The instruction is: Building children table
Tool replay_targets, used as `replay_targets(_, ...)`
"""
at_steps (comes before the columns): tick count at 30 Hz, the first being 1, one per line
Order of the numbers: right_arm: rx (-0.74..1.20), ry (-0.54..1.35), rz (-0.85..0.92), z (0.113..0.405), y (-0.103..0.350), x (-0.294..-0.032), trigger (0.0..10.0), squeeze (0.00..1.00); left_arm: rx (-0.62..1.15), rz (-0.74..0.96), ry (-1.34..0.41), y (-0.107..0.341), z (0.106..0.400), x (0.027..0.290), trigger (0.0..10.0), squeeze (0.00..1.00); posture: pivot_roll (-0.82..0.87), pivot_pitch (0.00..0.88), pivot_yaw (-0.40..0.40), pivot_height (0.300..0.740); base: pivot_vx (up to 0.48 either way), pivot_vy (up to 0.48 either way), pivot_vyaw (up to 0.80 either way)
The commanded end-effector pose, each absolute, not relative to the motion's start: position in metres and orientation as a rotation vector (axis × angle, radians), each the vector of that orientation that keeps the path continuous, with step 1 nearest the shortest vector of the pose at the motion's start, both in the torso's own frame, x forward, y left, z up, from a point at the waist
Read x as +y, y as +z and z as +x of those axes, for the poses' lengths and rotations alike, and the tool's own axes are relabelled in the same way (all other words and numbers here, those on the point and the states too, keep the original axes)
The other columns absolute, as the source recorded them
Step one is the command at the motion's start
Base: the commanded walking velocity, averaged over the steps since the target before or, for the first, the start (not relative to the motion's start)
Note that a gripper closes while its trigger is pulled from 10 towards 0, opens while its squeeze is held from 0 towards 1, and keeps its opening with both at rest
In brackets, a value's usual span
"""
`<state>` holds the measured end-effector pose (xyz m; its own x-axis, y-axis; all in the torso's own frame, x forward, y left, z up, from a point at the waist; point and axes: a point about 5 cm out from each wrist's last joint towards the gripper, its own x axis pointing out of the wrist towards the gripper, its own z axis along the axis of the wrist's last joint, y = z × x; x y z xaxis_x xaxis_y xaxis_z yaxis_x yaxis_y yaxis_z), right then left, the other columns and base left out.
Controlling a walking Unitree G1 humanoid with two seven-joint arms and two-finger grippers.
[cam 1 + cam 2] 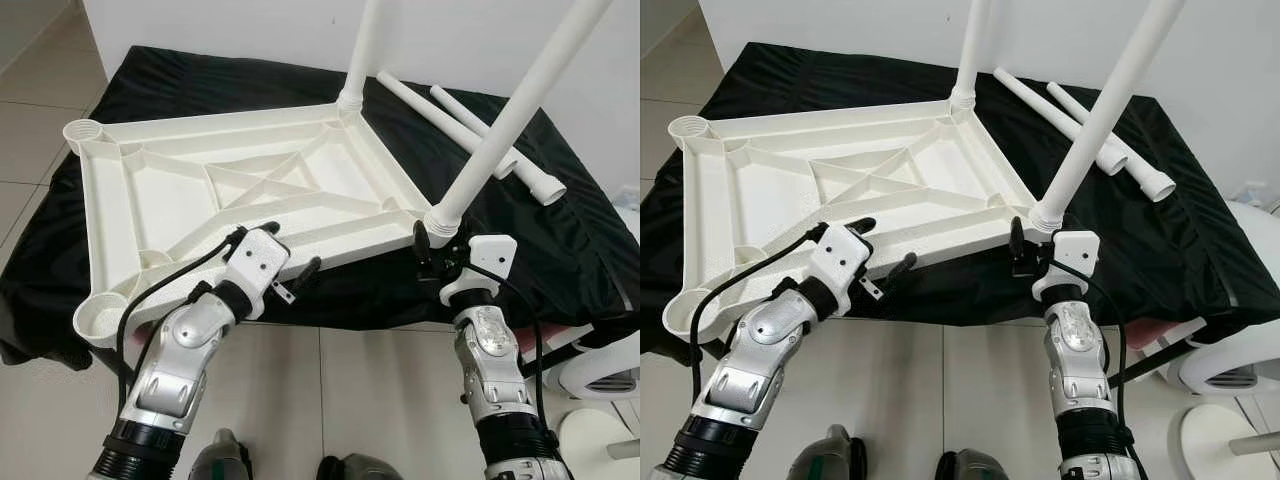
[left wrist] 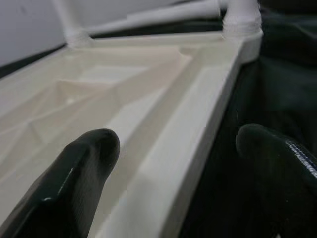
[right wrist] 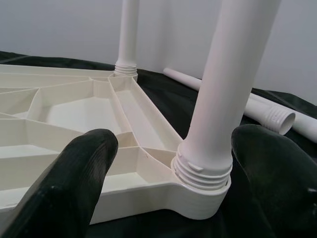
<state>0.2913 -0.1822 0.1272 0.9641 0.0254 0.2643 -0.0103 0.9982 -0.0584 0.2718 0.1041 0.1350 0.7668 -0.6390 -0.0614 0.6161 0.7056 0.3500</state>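
A white plastic tabletop (image 1: 200, 200) lies upside down on a table draped in black cloth (image 1: 560, 230). Two white legs stand screwed into it, one at the far corner (image 1: 358, 60) and one at the near right corner (image 1: 500, 130). Two loose legs (image 1: 470, 125) lie on the cloth at the back right. My left gripper (image 1: 290, 248) is open, its fingers (image 2: 84, 163) astride the tabletop's near rim (image 2: 183, 148). My right gripper (image 1: 438, 250) is open just below the near right leg's threaded base (image 3: 203, 173), one finger (image 3: 74, 173) on each side of it.
Two empty leg sockets are at the tabletop's left corners (image 1: 85, 132) (image 1: 100, 318). A white rounded object (image 1: 600, 380) stands on the tiled floor at the lower right. A white wall runs behind the table.
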Motion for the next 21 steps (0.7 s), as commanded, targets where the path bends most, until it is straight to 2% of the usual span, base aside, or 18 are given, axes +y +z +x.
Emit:
replay_targets(1, -0.278, -0.014, -0.073, 0.2877, 0.1281, -0.1902, 10.0, 0.0, -0.023, 0.378, -0.731, 0.1291, 0.2725, 0.101, 10.0, 0.0, 0.05, 0.038, -0.079, 0.74, 0.0, 0.0, 0.0)
replay_targets(21, -0.277, -0.015, -0.071, 0.2844, 0.1275, -0.1874, 10.0, 0.0, 0.036, 0.433, -0.741, 0.1257, 0.278, 0.0976, 10.0, 0.0, 0.04, 0.047, -0.074, 0.74, 0.0, 0.0, 0.0)
